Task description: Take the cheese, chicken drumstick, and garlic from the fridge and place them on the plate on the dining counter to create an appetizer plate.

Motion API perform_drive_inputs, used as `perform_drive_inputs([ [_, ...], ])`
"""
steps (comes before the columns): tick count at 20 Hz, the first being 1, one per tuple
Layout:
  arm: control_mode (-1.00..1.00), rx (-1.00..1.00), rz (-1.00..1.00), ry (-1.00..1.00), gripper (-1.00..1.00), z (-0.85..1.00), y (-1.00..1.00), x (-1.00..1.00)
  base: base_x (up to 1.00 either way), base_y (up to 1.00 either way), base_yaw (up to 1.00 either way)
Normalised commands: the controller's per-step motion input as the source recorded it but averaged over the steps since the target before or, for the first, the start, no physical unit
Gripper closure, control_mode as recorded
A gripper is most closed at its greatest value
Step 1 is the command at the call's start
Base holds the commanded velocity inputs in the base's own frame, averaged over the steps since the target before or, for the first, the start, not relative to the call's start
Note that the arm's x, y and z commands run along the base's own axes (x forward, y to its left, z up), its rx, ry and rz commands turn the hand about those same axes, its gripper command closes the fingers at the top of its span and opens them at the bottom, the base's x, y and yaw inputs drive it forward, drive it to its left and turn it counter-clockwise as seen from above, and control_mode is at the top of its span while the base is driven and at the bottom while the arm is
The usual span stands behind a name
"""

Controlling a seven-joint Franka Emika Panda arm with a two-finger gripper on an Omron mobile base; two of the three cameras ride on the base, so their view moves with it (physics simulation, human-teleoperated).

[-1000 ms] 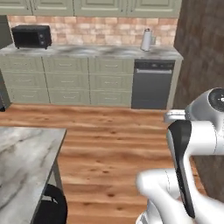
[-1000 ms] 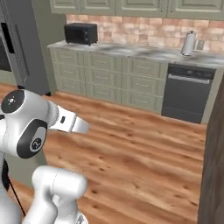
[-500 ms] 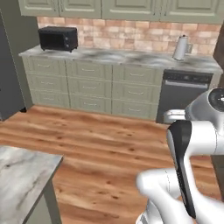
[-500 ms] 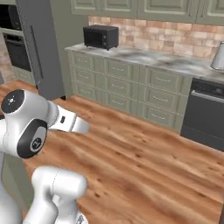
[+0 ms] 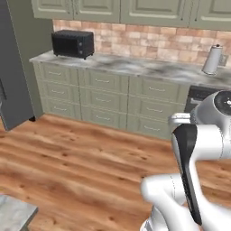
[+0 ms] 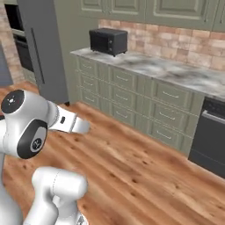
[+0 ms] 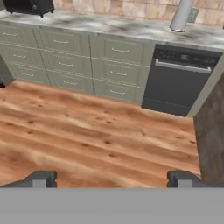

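The base has swung left, so the tall grey fridge [image 6: 44,48] now stands far left beside the black toaster oven [image 5: 72,43] on the marbled worktop [image 5: 149,67]. The gripper [image 7: 111,178] hangs released above wooden floor [image 7: 87,131], grasping nothing.

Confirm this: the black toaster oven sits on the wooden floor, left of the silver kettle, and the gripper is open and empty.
Wrong in one respect: the black toaster oven sits on the grey marbled worktop, not the floor, as the left base view shows. It is left of the silver kettle, and the gripper is open and empty.
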Motion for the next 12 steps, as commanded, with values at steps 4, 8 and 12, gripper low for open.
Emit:
perform_drive_inputs([
  [4, 1.00, 0.00, 0.00, 0.00, -1.00, 0.00, 0.00, 0.00, 1.00, -0.07, 0.22],
  [8, 1.00, 0.00, 0.00, 0.00, -1.00, 0.00, 0.00, 0.00, 1.00, -0.01, 0.28],
  [12, 1.00, 0.00, 0.00, 0.00, -1.00, 0.00, 0.00, 0.00, 0.96, 0.13, 0.59],
])
